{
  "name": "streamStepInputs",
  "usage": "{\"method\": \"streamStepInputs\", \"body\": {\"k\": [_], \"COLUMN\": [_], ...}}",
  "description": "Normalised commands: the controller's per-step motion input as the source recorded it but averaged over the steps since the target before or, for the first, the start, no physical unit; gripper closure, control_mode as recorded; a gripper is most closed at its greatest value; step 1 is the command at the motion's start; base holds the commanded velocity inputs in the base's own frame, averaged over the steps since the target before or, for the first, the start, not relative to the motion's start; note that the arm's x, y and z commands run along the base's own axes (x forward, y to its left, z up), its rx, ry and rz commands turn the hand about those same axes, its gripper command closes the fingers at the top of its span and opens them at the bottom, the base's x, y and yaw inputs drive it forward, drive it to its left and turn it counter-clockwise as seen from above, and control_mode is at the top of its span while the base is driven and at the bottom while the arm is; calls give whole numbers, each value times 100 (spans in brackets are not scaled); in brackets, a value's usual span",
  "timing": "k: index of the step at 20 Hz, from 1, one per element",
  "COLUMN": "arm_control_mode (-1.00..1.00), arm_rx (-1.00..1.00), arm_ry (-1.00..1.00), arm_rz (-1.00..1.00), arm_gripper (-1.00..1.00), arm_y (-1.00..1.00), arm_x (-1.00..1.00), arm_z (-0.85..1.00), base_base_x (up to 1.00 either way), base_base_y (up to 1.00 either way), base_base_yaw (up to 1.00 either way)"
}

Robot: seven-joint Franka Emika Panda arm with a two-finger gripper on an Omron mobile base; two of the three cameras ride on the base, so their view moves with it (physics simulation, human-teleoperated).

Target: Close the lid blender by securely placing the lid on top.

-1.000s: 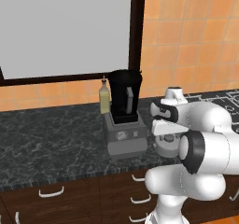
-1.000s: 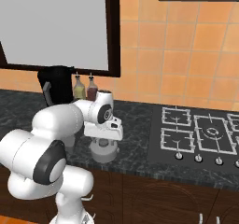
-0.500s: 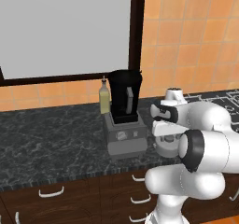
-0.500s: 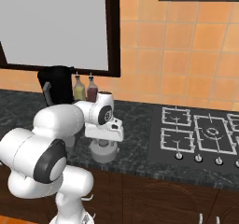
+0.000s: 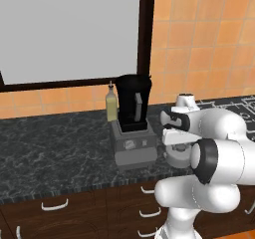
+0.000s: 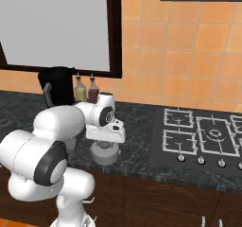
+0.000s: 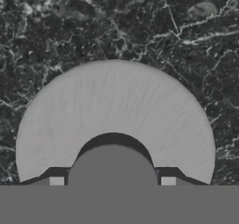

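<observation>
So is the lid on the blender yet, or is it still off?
Off. The lid lies flat on the dark counter under the gripper, beside the blender, whose black jar top stands uncovered.

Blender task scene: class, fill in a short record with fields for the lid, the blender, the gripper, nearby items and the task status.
lid: grey disc lying flat on the dark counter, right of the blender, knob between the fingertips
blender: black jar on grey base, top uncovered
gripper: lowered over the lid's knob; fingers closed on it
nearby: yellowish bottle behind-left of the blender, reddish bottle, hob to the right
status: lid not yet on the jar
</observation>
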Motion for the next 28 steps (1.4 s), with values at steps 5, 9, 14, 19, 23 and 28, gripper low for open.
{"method": "streamStepInputs", "body": {"k": [5, 9, 14, 19, 23, 28], "arm_control_mode": [-100, -100, -100, -100, -100, -100], "arm_rx": [13, 17, 16, 0, 0, 0], "arm_ry": [-1, -5, -13, -20, -30, -26], "arm_rz": [-2, -14, -23, -28, -29, -28], "arm_gripper": [100, 100, 100, 100, 100, 100], "arm_y": [-7, -6, 0, -2, 0, 0], "arm_x": [0, 0, 0, 14, 32, 25], "arm_z": [63, 100, 100, 100, 100, 100], "base_base_x": [0, 0, 0, 0, 0, 0], "base_base_y": [0, 0, 0, 0, 0, 0], "base_base_yaw": [0, 0, 0, 0, 0, 0]}}
